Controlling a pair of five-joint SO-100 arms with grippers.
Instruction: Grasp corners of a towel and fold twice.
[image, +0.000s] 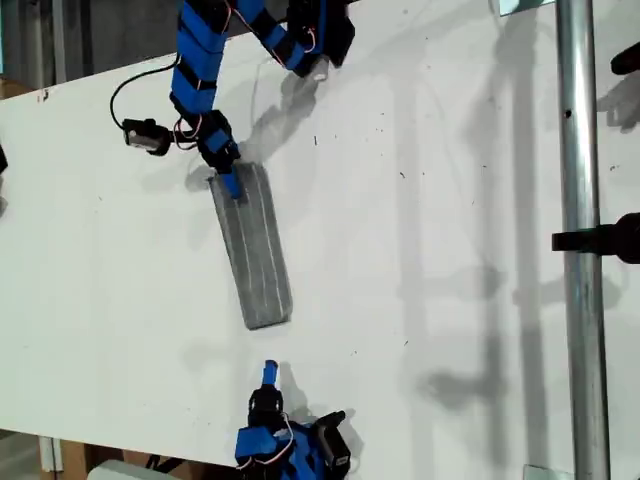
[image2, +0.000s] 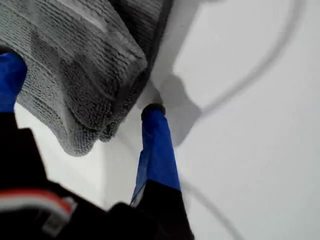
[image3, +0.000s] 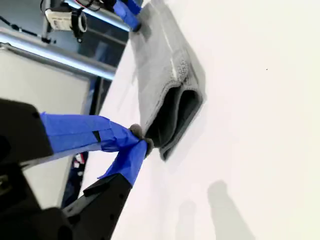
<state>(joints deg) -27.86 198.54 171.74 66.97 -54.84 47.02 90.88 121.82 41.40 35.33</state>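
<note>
The grey striped towel (image: 255, 250) lies folded into a narrow strip on the white table (image: 450, 250), running from the upper middle toward the lower middle of the exterior view. My first gripper (image: 232, 185) sits at the strip's far end, open, its blue fingers (image2: 156, 142) spread apart with the towel's (image2: 75, 60) layered corner bulging between them (image2: 80, 82). My second gripper (image: 270, 372) is a short way off the strip's near end, and its fingers meet, holding nothing (image3: 140, 140). The towel's (image3: 165, 80) folded end faces it, showing stacked layers.
A vertical metal pole (image: 580, 240) with a black clamp (image: 610, 240) crosses the exterior view's right. A small black camera on a cable (image: 145, 135) hangs beside the first arm. Bare white table stretches between towel and pole.
</note>
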